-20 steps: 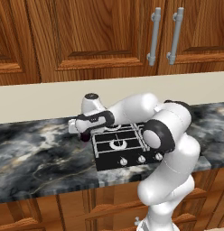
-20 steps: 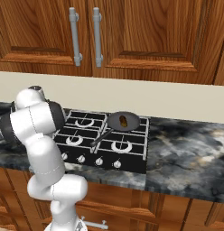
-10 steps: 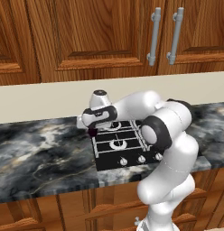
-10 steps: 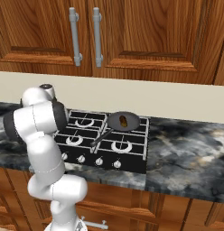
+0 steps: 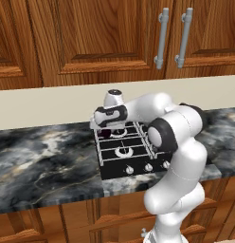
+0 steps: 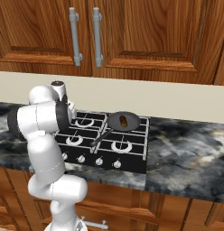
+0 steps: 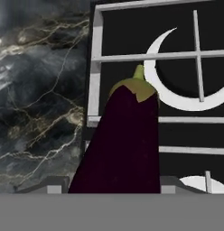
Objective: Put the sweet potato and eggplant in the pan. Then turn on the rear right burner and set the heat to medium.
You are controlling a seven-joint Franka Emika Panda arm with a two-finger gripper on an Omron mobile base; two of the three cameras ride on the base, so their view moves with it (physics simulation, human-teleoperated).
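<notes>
My gripper (image 7: 116,186) is shut on the eggplant (image 7: 127,140), a glossy dark purple oval with a green cap. It hangs over the left edge of the stove (image 7: 93,67), beside a burner ring (image 7: 177,97). From the left base view the gripper (image 5: 108,127) holds the eggplant (image 5: 105,133) above the stove's rear left corner. The dark grey pan (image 6: 132,127) sits on the rear right burner and covers most of it, its black handle (image 6: 101,137) pointing forward left. The orange-brown sweet potato (image 6: 124,121) lies inside the pan.
A row of silver knobs (image 6: 99,161) lines the front of the stove (image 6: 132,155). Dark marble counter (image 5: 43,156) spreads to both sides. Wooden cabinets with metal handles (image 6: 76,34) hang above the cream back wall.
The arm has swung right with the eggplant in the gripper, from over the counter to above the stove's left edge. Pan and sweet potato have stayed put.
</notes>
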